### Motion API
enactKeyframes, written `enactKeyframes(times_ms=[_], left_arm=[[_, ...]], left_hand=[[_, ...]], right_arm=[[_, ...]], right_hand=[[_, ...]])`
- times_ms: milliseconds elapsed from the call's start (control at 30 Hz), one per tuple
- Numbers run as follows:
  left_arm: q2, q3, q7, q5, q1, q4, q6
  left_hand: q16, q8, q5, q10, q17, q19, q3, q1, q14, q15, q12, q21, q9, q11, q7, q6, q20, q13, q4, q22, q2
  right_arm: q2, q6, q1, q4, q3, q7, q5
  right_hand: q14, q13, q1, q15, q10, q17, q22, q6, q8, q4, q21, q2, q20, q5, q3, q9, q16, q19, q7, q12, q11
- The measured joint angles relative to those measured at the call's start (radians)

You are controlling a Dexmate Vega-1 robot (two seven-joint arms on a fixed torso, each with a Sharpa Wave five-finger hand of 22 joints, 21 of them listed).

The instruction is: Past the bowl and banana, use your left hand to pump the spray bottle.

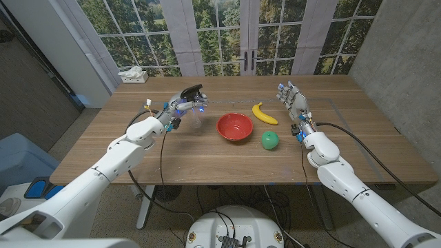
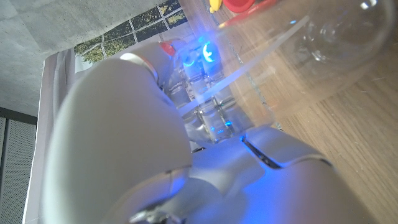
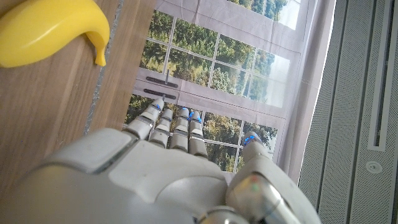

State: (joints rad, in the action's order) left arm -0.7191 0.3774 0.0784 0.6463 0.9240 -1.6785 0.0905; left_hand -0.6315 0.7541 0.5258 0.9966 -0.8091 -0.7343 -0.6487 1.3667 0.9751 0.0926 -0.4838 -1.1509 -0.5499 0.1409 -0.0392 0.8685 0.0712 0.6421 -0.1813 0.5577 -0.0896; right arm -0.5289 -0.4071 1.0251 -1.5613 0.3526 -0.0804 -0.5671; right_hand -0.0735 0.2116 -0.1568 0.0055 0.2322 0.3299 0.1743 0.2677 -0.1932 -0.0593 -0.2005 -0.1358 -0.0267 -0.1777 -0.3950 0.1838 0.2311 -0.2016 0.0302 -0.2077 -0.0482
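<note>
Progress stands at the grasp stage. The left hand [image 1: 182,107] is at the spray bottle [image 1: 196,116], which stands upright on the counter [image 1: 207,162] on the robot's left of the red bowl [image 1: 235,127], apart from it. The fingers are closed about the bottle's upper part beneath its black head; the left wrist view, close and blurred, shows the clear bottle wall against the hand, so a hold appears established, though whether a finger sits on the trigger cannot be told. No spray is visible, so the pump itself is judged not yet confirmed.

The banana [image 1: 264,114] lies just behind the bowl on the right side, with a green ball [image 1: 269,140] near it. The right hand [image 1: 293,102] stands past the banana, fingers extended and apart, holding nothing.

Remaining: squeeze the trigger, then release.
</note>
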Motion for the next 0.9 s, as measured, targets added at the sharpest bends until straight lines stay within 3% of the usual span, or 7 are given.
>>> enactKeyframes(times_ms=[433,900], left_arm=[[-0.029,-0.001,0.033,0.010,0.021,-0.042,-0.006],[-0.046,0.028,0.089,0.008,0.002,-0.065,-0.023]], left_hand=[[0.000,-0.008,0.009,0.000,-0.004,0.002,0.000,0.000,0.000,0.000,0.000,-0.005,-0.004,0.000,0.000,0.000,-0.002,0.000,0.000,-0.012,0.000],[0.000,-0.015,0.012,0.000,-0.005,0.006,0.000,0.005,0.000,0.000,0.008,-0.013,-0.009,0.000,0.004,0.004,-0.002,0.005,0.000,-0.028,-0.005]], right_arm=[[0.000,-0.013,0.021,-0.018,-0.004,-0.015,0.011],[0.000,-0.036,0.049,-0.033,-0.016,-0.028,0.016]], right_hand=[[0.000,0.000,0.000,0.000,0.000,0.000,0.000,0.000,0.000,0.000,0.000,0.000,0.000,0.000,0.000,0.000,0.000,0.000,0.000,0.000,0.000],[0.000,0.000,0.000,0.000,0.000,0.000,0.000,0.000,0.000,0.000,0.000,0.000,0.000,0.000,0.000,0.000,0.000,0.000,0.000,0.000,0.000]])
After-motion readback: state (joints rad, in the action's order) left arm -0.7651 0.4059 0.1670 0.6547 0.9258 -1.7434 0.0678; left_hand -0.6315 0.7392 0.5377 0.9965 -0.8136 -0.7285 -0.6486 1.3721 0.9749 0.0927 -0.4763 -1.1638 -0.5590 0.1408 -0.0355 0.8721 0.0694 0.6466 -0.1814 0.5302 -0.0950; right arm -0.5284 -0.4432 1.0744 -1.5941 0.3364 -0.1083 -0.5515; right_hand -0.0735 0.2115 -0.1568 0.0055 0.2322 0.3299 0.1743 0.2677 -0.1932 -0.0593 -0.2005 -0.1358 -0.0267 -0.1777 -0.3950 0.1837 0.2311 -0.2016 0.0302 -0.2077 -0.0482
